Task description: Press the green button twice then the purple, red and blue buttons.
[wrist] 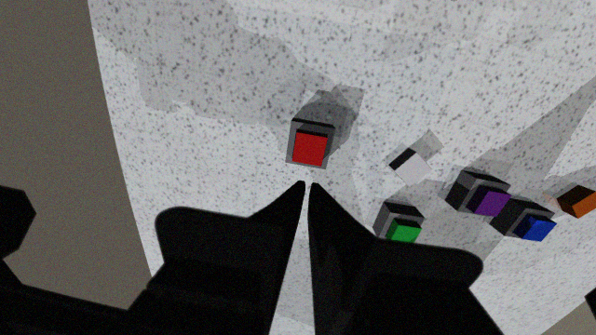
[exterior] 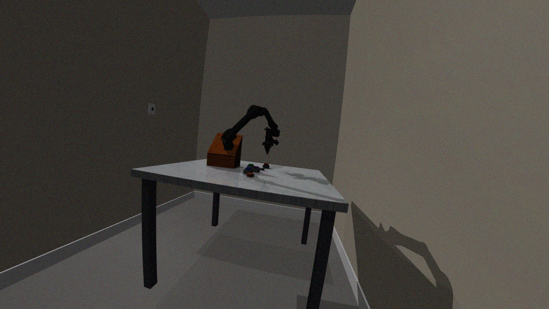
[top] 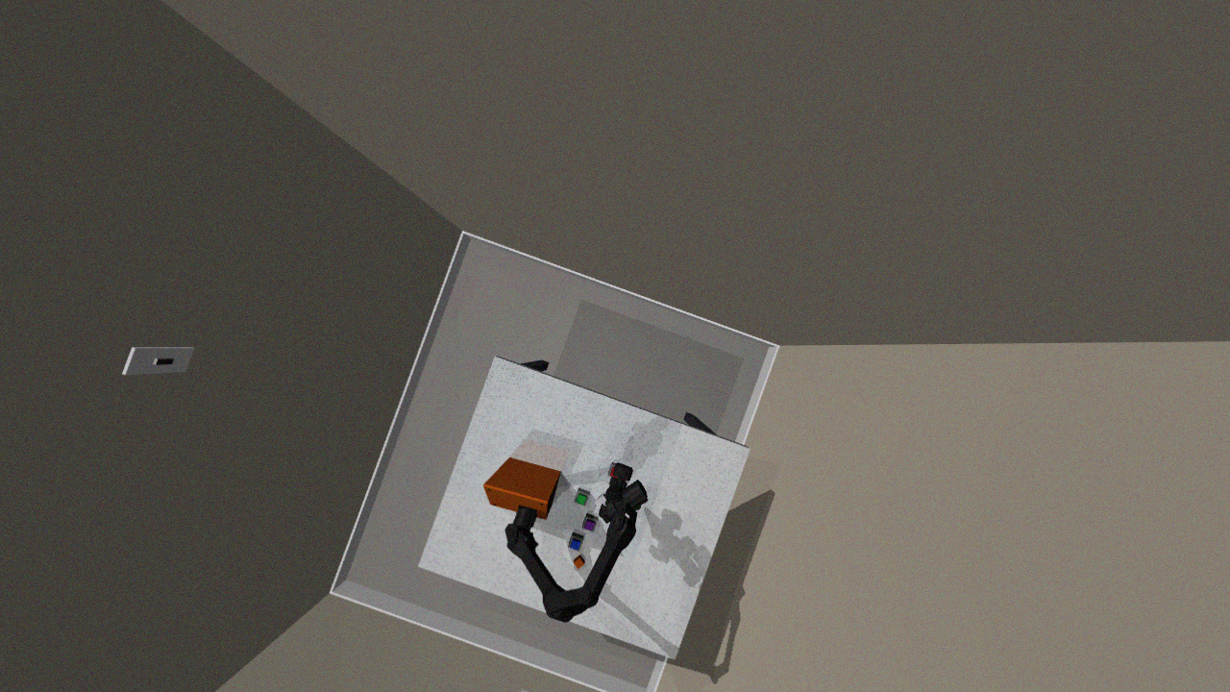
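Note:
My gripper (wrist: 306, 188) (exterior: 267, 153) is shut and empty. It points down and hangs well above the red button (wrist: 309, 148) (exterior: 265, 164), touching nothing. In the wrist view the red button is just beyond the fingertips, its cap raised in a grey housing. The green button (wrist: 404, 231) (top: 581, 498) is right of the fingers, partly behind the right finger's edge. The purple button (wrist: 489, 203) (top: 589, 523) and the blue button (wrist: 535, 228) (top: 575, 543) stand side by side further right. All these caps stand raised.
A white block (wrist: 413, 167) lies between the red and purple buttons. An orange block (wrist: 578, 202) (top: 578, 561) (exterior: 250, 174) lies beyond the blue button. The arm's orange base box (top: 523, 483) (exterior: 224, 153) stands on the speckled table (top: 481, 542) (exterior: 184, 172).

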